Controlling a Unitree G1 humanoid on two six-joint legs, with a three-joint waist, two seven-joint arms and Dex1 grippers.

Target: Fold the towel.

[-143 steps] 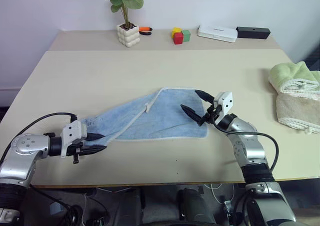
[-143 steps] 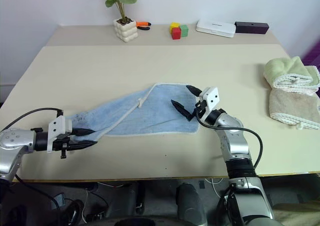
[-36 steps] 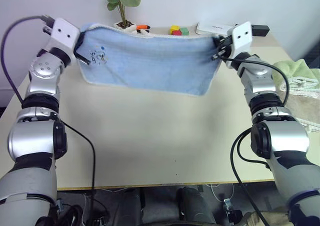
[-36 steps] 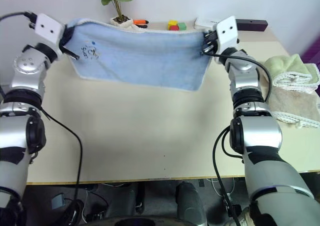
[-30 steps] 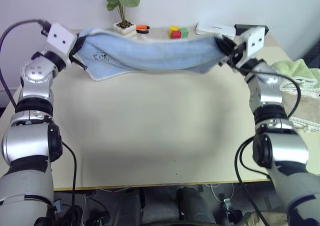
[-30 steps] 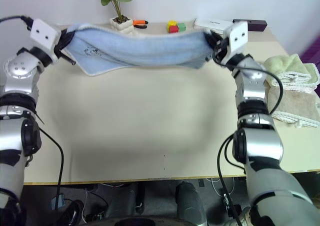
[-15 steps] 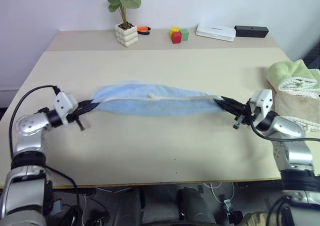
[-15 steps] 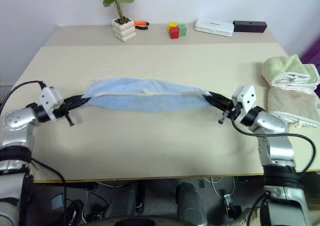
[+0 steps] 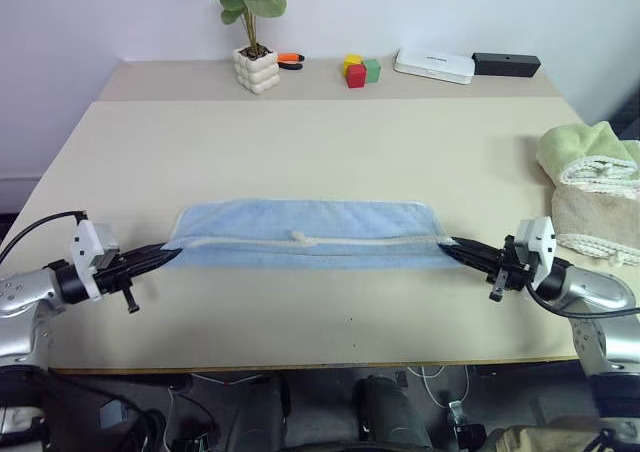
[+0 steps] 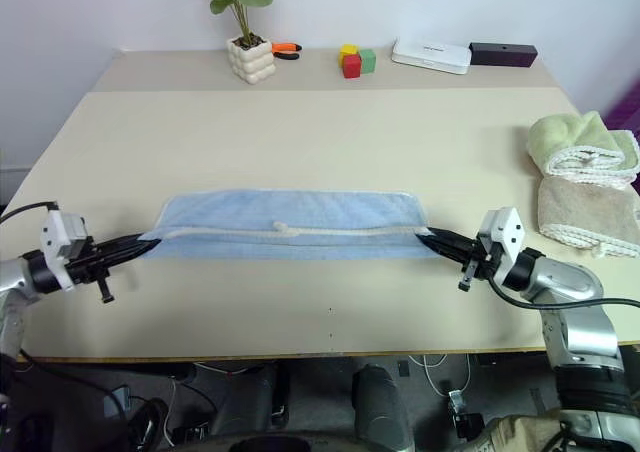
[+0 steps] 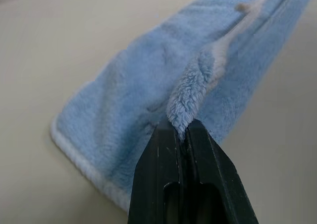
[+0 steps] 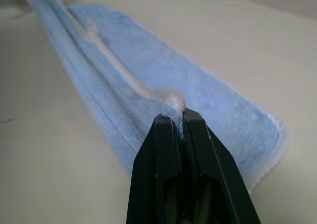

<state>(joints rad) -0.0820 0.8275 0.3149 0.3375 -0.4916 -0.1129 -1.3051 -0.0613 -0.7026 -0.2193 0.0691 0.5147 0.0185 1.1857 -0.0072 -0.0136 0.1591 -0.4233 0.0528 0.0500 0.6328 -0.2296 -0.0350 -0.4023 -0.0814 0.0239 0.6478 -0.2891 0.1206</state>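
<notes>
1. Two pincers are seen at the near ends of the towel (image 9: 305, 234), which is held stretched, its pale edge raised, as a long, narrow band over the middle of the tabletop (image 9: 300, 142).
2. At 9 o'clock from the towel, the left pincer (image 9: 160, 255) is found closed tight on the towel's left end; in the left wrist view a bunched ridge of blue terry is seen nipped between its black fingers (image 11: 158, 184).
3. Along the towel's length a pale whitish stitched edge (image 9: 350, 241) is seen running, with a small white tag (image 9: 297, 237) near its middle.
4. At 3 o'clock from the towel, the right pincer (image 9: 455, 249) is likewise found closed tight on the towel's right end, a small tuft of cloth and pale edge being pinched between its fingers (image 12: 158, 174).
5. At 12 o'clock, at the far edge, a potted plant (image 9: 253, 42), an orange-handled tool (image 9: 290, 60), coloured blocks (image 9: 360, 70), a white box (image 9: 434, 66) and a black bar (image 9: 505, 64) are lined up.
6. At 3 o'clock, at the tabletop's right edge, a light green rolled towel (image 9: 590, 154) is set atop a beige folded towel (image 9: 595, 222), well apart from the blue one.
</notes>
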